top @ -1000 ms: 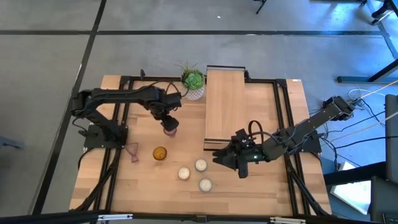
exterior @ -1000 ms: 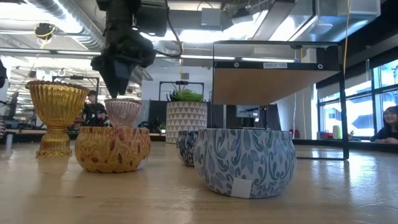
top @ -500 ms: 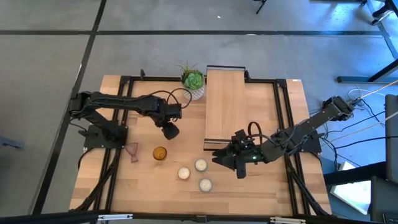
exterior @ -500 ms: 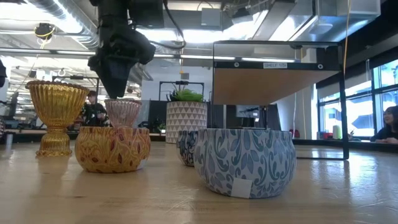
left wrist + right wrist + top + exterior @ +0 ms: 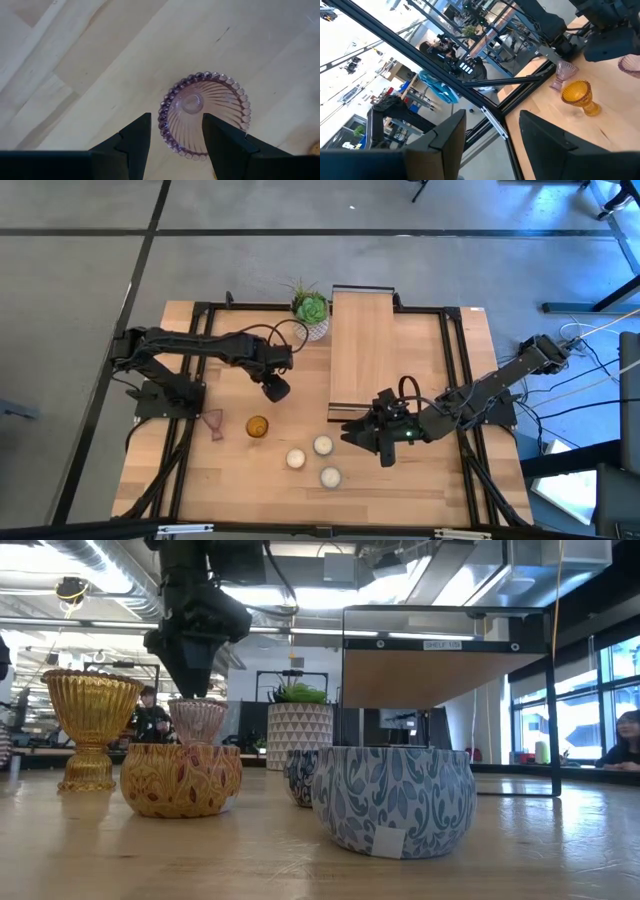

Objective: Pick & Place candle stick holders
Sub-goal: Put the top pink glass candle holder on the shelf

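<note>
left tool [image 5: 275, 389] above holder [image 5: 205, 115] | plant [image 5: 311, 311] behind

Goblet under left hand [image 5: 206, 115]: pale pink, ribbed, beaded rim.
Goblet near bench's left edge [image 5: 212, 421]: pale pink.
Third goblet [image 5: 257, 426]: amber-gold, ribbed.
Bowls [image 5: 394, 797]: blue-white floral; another [image 5: 181, 779] amber with red scrolls.
Plant pot [image 5: 299, 736]: white, triangle pattern.
Bench [image 5: 400, 490]: light wood.

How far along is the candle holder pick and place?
Nothing looks placed yet. In hand: left hand hovers open right above a pink holder, not gripping. Left: that one, the second pink holder and the amber holder. Right hand waits near the wooden board.
</note>
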